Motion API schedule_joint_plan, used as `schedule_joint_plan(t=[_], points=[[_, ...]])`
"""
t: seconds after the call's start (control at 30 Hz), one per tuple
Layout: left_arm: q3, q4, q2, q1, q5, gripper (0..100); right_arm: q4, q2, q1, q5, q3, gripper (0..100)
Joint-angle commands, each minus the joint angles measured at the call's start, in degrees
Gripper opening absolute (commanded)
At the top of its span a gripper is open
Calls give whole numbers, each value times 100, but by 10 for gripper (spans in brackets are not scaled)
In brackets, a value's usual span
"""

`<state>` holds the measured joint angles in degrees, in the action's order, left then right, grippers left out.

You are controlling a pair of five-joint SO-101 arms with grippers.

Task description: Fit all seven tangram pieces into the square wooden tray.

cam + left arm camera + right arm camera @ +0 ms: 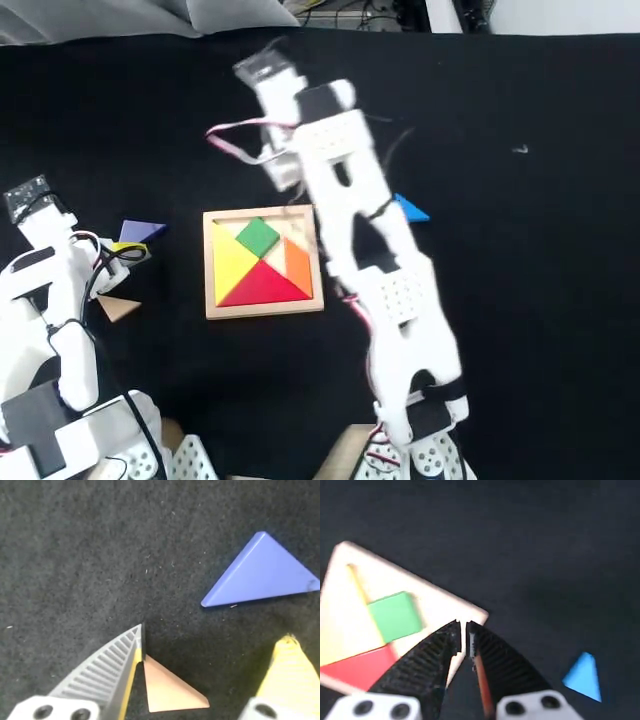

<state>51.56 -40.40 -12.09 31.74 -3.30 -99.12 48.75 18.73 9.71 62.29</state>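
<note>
The square wooden tray [211,268] lies mid-table and holds a yellow triangle [231,264], a red triangle [264,286], a green square [258,237] and an orange piece [297,262]. My right arm [345,200] stretches over the tray's right edge. Its gripper [462,627] is shut with nothing in it, above a corner of the tray [470,611] beside the green square [395,616]. My left gripper [214,634] is open over the cloth. A tan triangle [167,690] lies between its fingers, against the grey one. A purple triangle [262,572] lies just beyond the yellow finger.
A blue triangle [410,209] lies on the black cloth right of the right arm, also seen from that wrist [582,676]. The purple triangle [140,231] and the tan triangle [118,307] lie left of the tray, near the left arm [50,290].
</note>
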Motion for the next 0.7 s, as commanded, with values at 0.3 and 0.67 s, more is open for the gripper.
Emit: schedule_joint_plan(t=[0.3, 0.67], points=[[-171, 79, -202, 101, -44, 392, -211, -1402, -448, -220, -1270, 11], [66, 62, -255, -110, -35, 392, 1433, -4866, -932, -211, -5798, 11]])
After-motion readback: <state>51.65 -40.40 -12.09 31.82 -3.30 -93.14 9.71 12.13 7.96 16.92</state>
